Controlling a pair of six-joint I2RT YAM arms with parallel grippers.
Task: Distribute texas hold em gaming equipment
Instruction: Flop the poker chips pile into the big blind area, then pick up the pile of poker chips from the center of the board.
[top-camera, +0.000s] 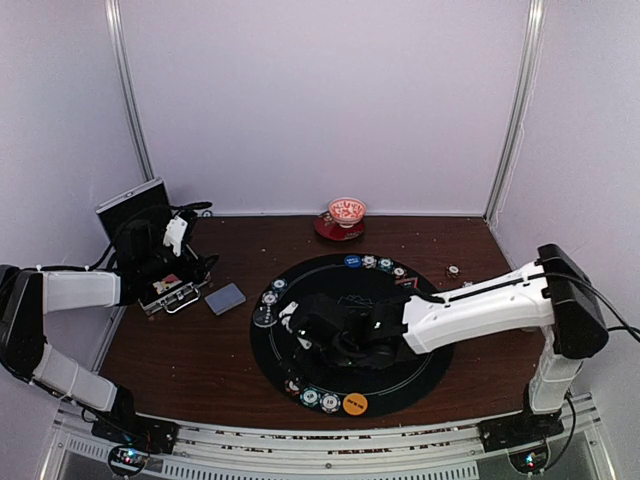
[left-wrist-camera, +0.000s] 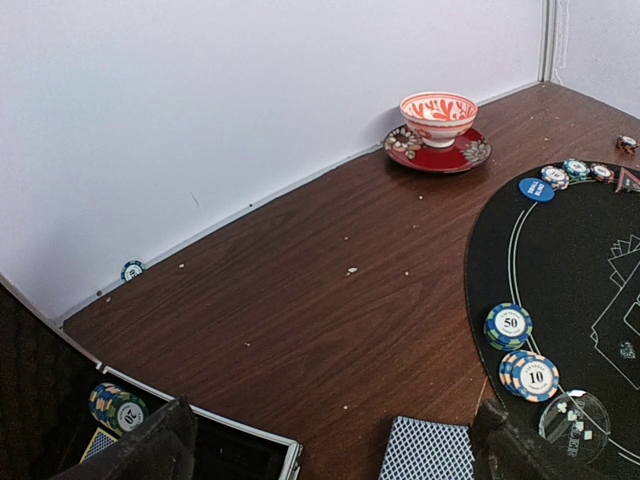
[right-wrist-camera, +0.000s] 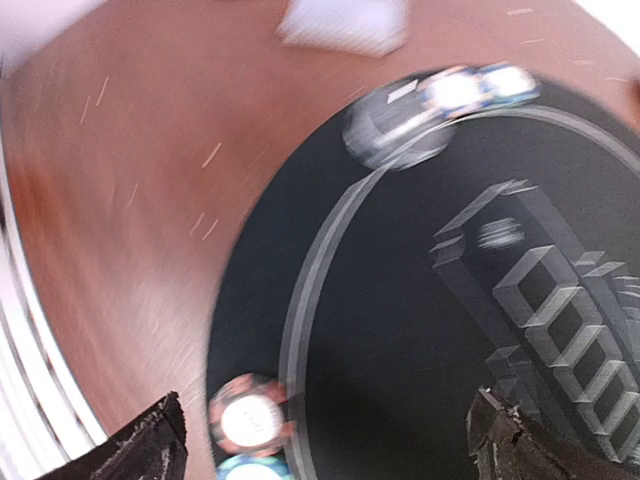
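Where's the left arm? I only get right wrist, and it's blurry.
Observer: At the open case, jaws open, nothing in them.
Operator: Any chips in it?
Observer: Yes, a stack sits inside.
Operator: Strays off the mat?
Observer: A chip lies on the wood, right of the mat.

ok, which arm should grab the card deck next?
Left, probably: the left end effector, open, hangs close by the card deck; the right end effector, also open, is farther off over the black mat.
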